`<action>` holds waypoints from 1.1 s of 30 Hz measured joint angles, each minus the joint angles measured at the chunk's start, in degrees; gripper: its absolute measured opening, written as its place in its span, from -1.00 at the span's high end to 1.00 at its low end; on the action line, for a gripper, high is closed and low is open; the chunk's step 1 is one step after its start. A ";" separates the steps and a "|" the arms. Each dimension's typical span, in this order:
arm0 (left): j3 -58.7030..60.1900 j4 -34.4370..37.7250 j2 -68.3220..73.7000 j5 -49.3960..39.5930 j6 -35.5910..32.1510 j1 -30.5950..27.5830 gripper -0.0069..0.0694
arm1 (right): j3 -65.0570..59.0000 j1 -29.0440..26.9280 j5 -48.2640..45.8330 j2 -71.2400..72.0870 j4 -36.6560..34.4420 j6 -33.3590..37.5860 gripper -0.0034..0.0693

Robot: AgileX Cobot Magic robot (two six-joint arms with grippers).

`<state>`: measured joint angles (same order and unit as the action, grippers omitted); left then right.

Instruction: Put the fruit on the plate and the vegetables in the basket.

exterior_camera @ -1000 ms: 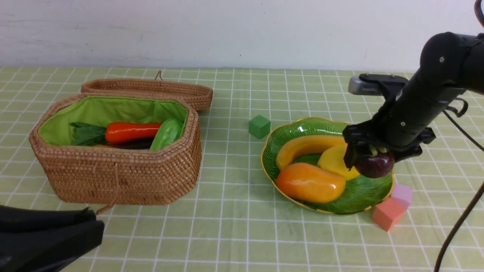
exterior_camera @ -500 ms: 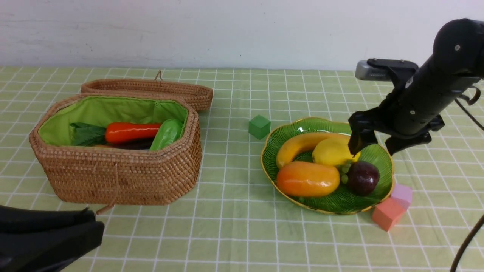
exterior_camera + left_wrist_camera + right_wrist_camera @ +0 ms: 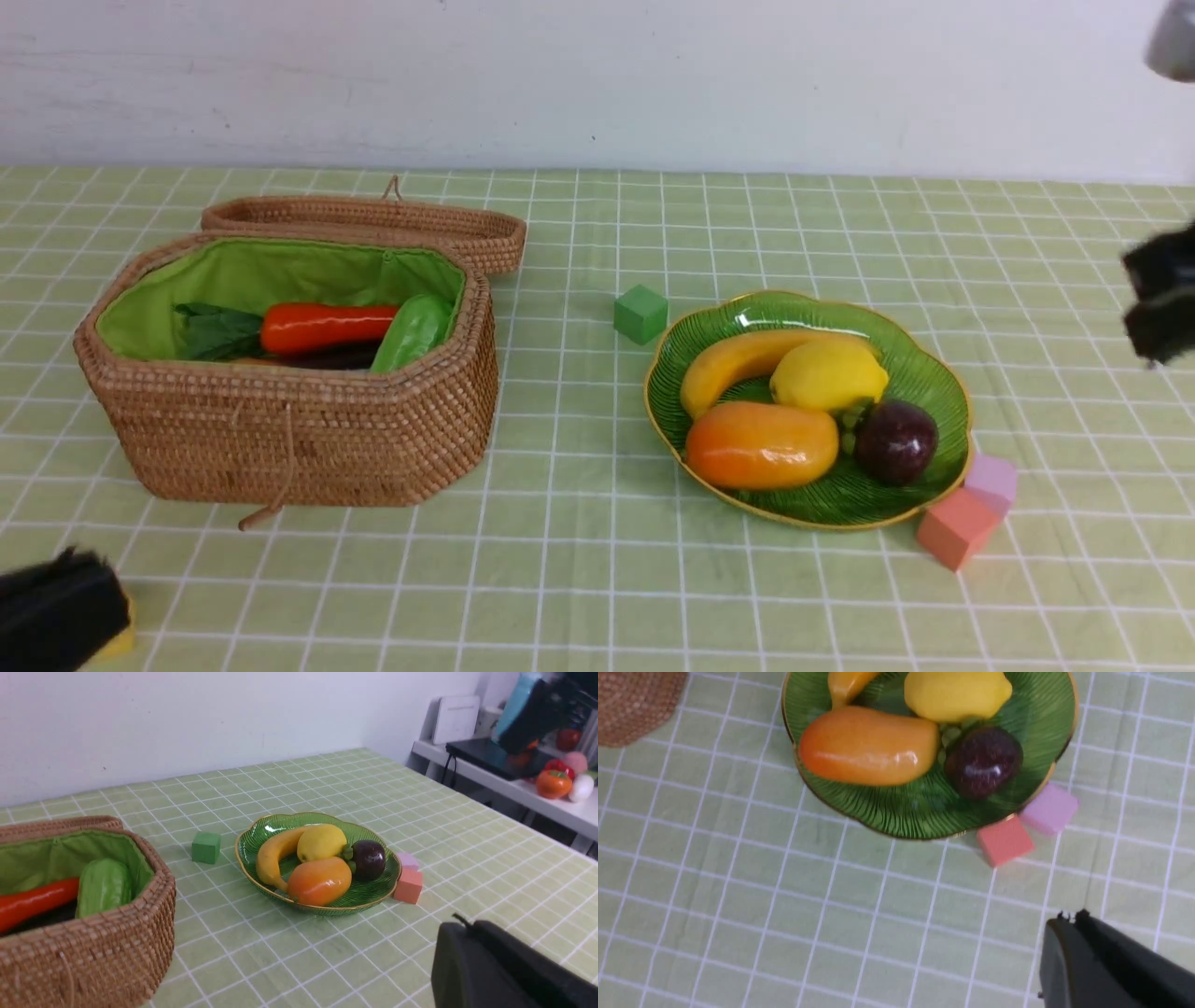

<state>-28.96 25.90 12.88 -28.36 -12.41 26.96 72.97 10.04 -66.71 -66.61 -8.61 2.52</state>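
Green glass plate (image 3: 938, 397) right of the table's centre cradles banana (image 3: 728, 364), lemon (image 3: 826, 373), mango (image 3: 761, 446), mangosteen (image 3: 896, 441); vegetables (image 3: 327, 329) fill the basket (image 3: 299, 439) at left. Both grippers, left gripper (image 3: 472, 933) and right gripper (image 3: 1071, 924), sit closed, empty, clear.

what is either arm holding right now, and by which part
Nothing is held. Both the left gripper and right gripper have shut, empty jaws. The small dark purple mangosteen lies free on the green ribbed glass plate.

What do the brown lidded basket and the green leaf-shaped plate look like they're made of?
Brown lidded basket: woven wicker, matte, coiled rows visible; bright green cloth lining. Green leaf-shaped plate: probably glass, translucent, ribbed, glossy highlights, thin gold rim.
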 joint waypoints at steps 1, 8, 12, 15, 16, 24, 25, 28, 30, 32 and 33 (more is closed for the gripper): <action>2.32 -0.15 -2.36 0.86 0.72 0.00 0.85 | -2.71 0.00 -0.06 3.33 0.00 -0.53 0.92; 14.55 -0.15 -12.49 10.93 1.75 0.00 0.85 | -22.96 0.00 2.98 26.53 0.18 -5.72 0.92; 16.93 -0.15 -12.70 12.78 1.75 0.00 0.85 | -31.64 0.00 11.43 36.89 0.18 -7.79 0.92; 18.40 0.75 -12.70 12.83 1.82 0.00 0.85 | -36.63 0.00 20.49 41.94 -0.09 -10.19 0.92; 18.65 0.90 -12.70 12.83 1.91 0.00 0.85 | -37.40 0.00 21.19 42.54 -0.10 -10.46 0.92; 22.48 4.93 -12.70 13.19 1.97 0.00 0.85 | -50.20 0.00 36.93 46.63 -0.88 -11.71 0.89; 22.68 4.91 -12.70 13.19 1.97 0.00 0.85 | -51.11 0.00 37.00 46.63 -0.88 -11.71 0.89; 23.35 4.91 -12.70 13.13 1.97 0.00 0.85 | -53.97 0.00 37.09 46.63 -0.88 -11.71 0.89; 23.35 4.91 -12.70 12.77 1.97 0.00 0.85 | -55.94 0.00 37.09 46.63 -0.88 -11.71 0.89; 23.35 4.91 -12.70 12.63 1.97 0.00 0.85 | -56.72 0.00 37.09 46.63 -0.88 -11.71 0.89; 23.35 4.91 -12.70 12.55 1.97 0.00 0.85 | -57.56 0.00 37.09 46.63 -0.35 -11.71 0.89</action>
<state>-5.61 30.81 0.18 -15.81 -10.44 26.96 15.41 10.04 -29.62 -19.98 -8.96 -9.20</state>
